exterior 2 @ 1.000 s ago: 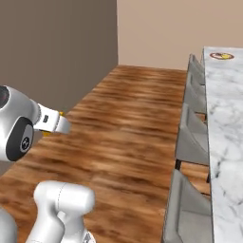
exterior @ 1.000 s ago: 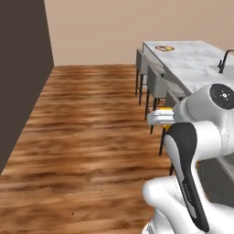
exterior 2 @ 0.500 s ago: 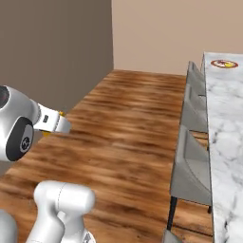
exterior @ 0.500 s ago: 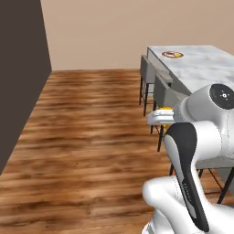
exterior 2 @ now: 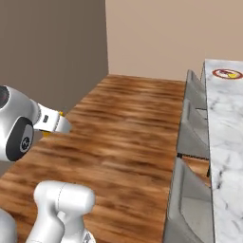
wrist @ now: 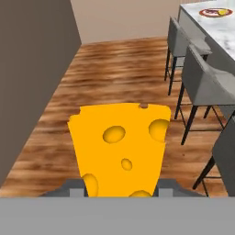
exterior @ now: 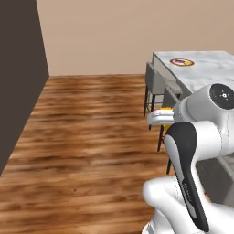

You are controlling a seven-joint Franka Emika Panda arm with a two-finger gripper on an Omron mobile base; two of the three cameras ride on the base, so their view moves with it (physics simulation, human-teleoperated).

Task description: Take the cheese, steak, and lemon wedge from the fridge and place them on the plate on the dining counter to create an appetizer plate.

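Left base view: the hand (exterior: 161, 117) carries the cheese (exterior: 167, 109) above the wooden floor (exterior: 91, 137), with the plate (exterior: 182, 62) far off on the worktop (exterior: 205, 68). Right base view: the plate (exterior 2: 227, 73) sits at the worktop's (exterior 2: 223, 123) far end beside grey chairs (exterior 2: 192, 128). Hand view: the cheese (wrist: 120, 147) is clamped between the fingers.

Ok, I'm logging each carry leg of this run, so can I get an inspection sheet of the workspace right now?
Surface: long white marble dining counter, grey-veined.
Job's things: orange-yellow holed cheese wedge held in the tool; round red-rimmed white plate at the counter's far end, something yellow already on it, too small to name.
Clutter: nothing seen.
Grippers: tool shut on the cheese.
Cables: nothing seen.
Surroundings: wooden plank floor, grey stools along the counter, beige wall, dark panel at the side.
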